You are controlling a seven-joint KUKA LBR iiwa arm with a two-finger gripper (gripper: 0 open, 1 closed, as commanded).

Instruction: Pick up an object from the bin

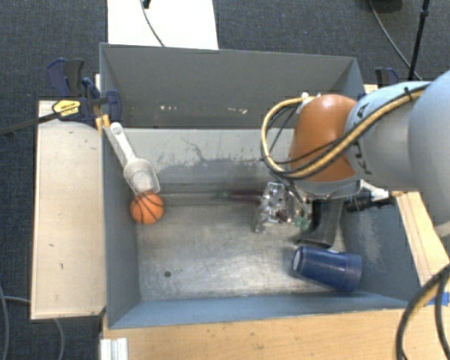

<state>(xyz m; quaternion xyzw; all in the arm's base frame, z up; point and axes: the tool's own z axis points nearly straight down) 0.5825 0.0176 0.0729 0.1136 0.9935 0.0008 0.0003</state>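
Not yet done: nothing lifted, nothing seen gripped. Down low in the grey bin [232,88] with the gripper [268,220], right of the middle, its lower end close to bare floor, perhaps touching it. Cannot tell whether spread or closed; too tangled a view there to judge. Nearest candidate: a dark blue cup [327,268], lying on its side by the front wall, just beside the gripper on its front-right, apart from it. Well away at the left wall: a small orange basketball [147,208], touching the bowl of a white plastic scoop [132,163] that leans up the wall. Left to do, by the look of it: closing on one thing, then raising it clear of the bin.
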